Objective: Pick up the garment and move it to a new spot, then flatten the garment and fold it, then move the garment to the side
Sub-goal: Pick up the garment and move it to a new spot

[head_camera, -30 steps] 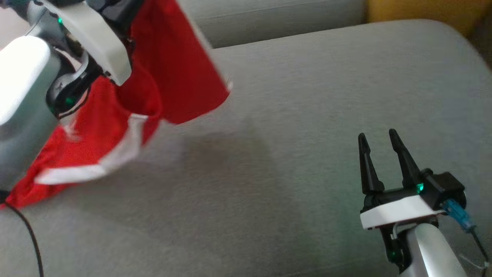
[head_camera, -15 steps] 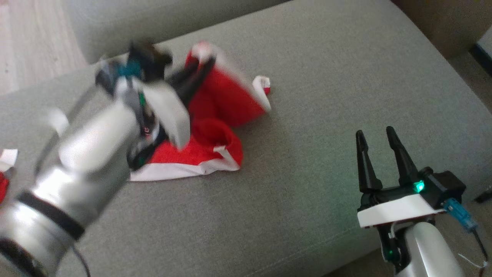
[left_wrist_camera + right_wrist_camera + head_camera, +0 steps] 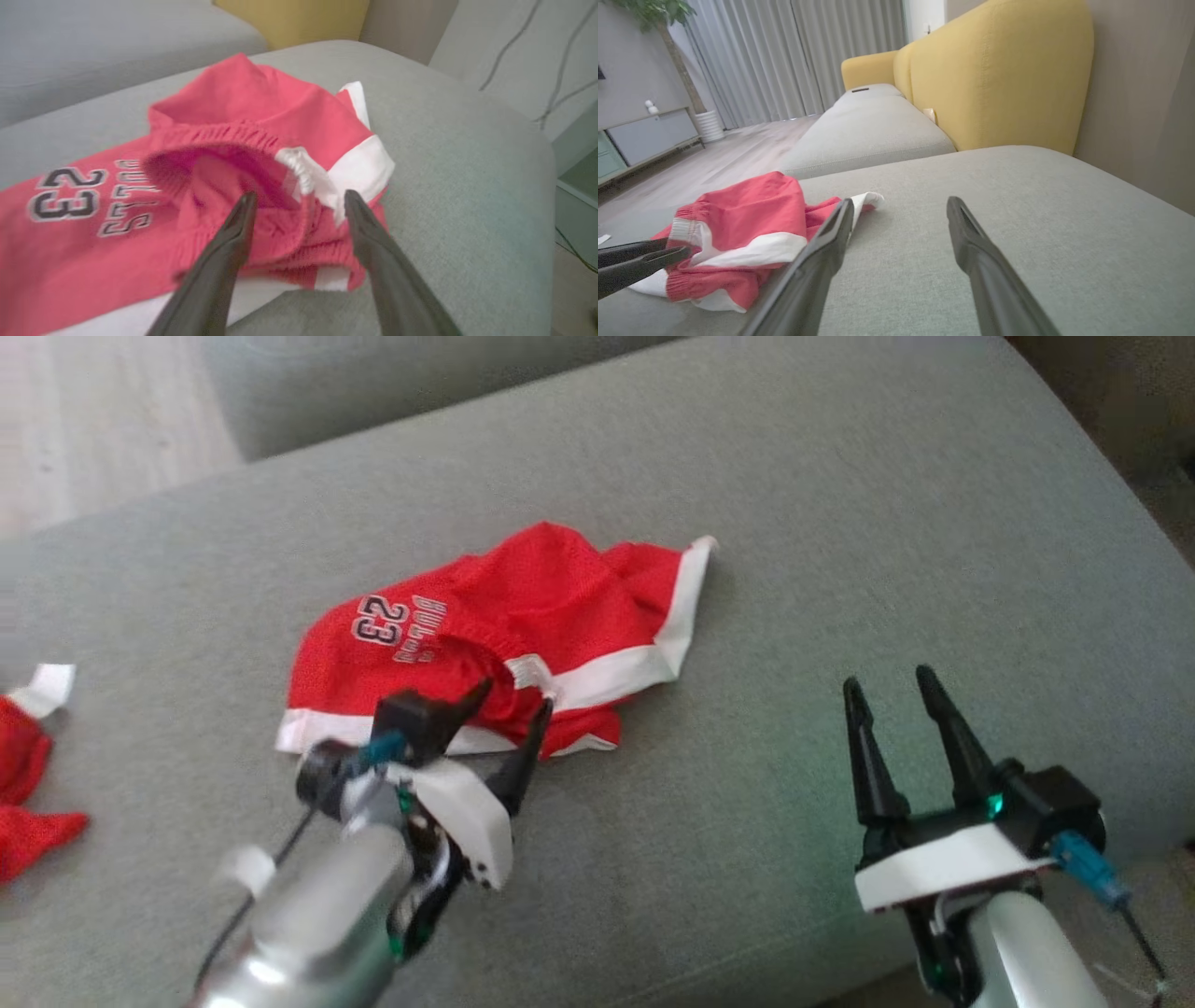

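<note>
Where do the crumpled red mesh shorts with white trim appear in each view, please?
Head view: the crumpled red mesh shorts with white trim lie left of centre on the grey fabric cushion.
Left wrist view: shorts at centre and left, close up.
Right wrist view: shorts at lower left.
Shared landmark: the open left tool at the shorts' waistband.

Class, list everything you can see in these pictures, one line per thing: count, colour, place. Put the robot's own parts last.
shorts: one, red with white trim, crumpled mid-cushion
second garment: one, red and white, on the cushion far left
cushion: one, grey, beneath both garments
sofa back: one, yellow, beyond the cushion
curtains: one set, grey, far wall
left gripper: one, dark, open at the shorts' near edge
right gripper: one, dark, open over bare cushion, right
</note>
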